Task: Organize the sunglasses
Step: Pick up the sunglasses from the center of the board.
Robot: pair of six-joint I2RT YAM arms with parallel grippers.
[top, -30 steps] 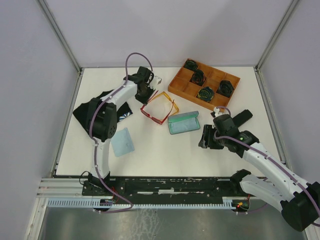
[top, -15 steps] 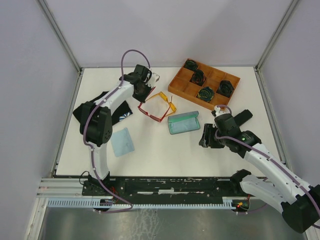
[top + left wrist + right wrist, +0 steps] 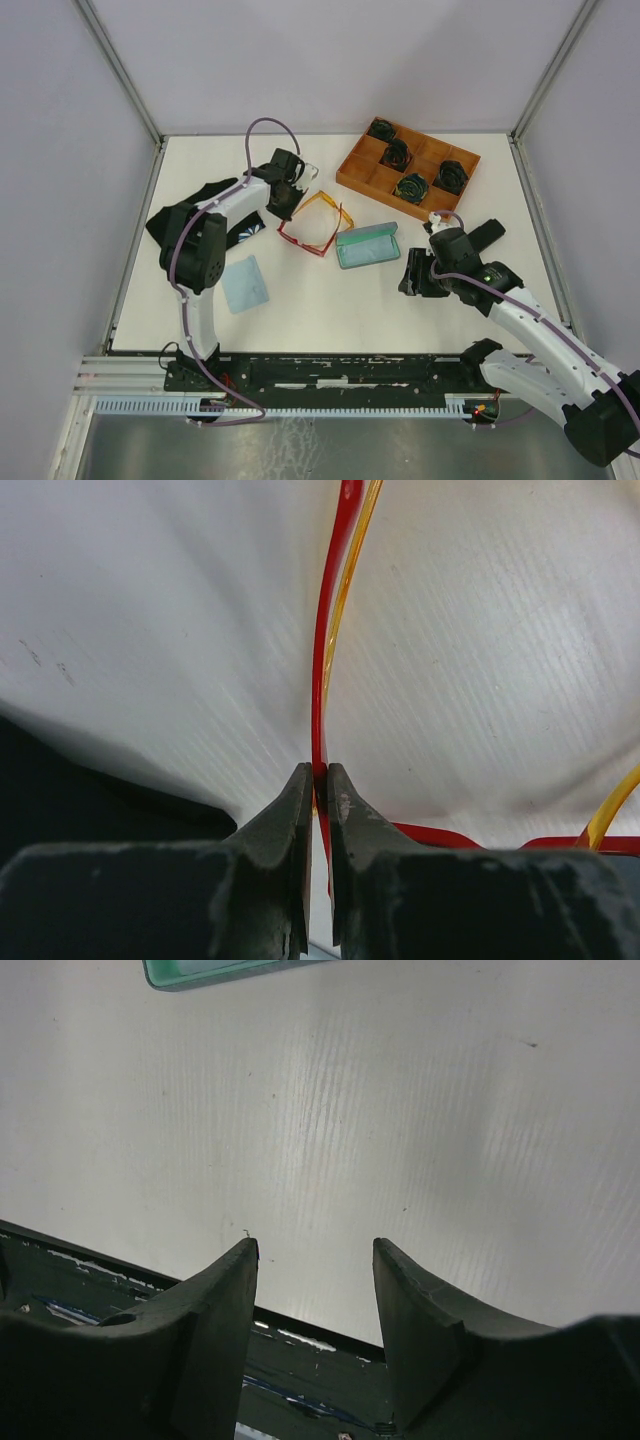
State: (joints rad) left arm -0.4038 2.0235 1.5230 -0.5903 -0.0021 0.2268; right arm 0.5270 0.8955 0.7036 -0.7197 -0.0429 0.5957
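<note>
The sunglasses (image 3: 303,240) lie on the white table (image 3: 330,300), left of middle and towards the far side, both pairs tangled together. The orange-yellow pair (image 3: 338,207) sits just behind the red pair (image 3: 318,246), and they overlap. The left gripper (image 3: 285,197) is at their left end. In the left wrist view, its fingertips (image 3: 300,785) are pressed together on the thin red temple arm (image 3: 321,660), with a yellow temple arm (image 3: 345,590) running right alongside it — whether that one is caught in the pinch too, I cannot tell.

Just right of the glasses lies an open teal case (image 3: 367,244). Behind it is a wooden tray (image 3: 352,170) with dark things in its compartments. A light blue cloth (image 3: 245,283) lies nearer the front on the left, and a dark cloth (image 3: 180,220) is spread beside the left arm.

The right gripper (image 3: 415,275) hangs over bare table, well apart from the glasses — its fingers (image 3: 225,1290) are spread with nothing between them.
</note>
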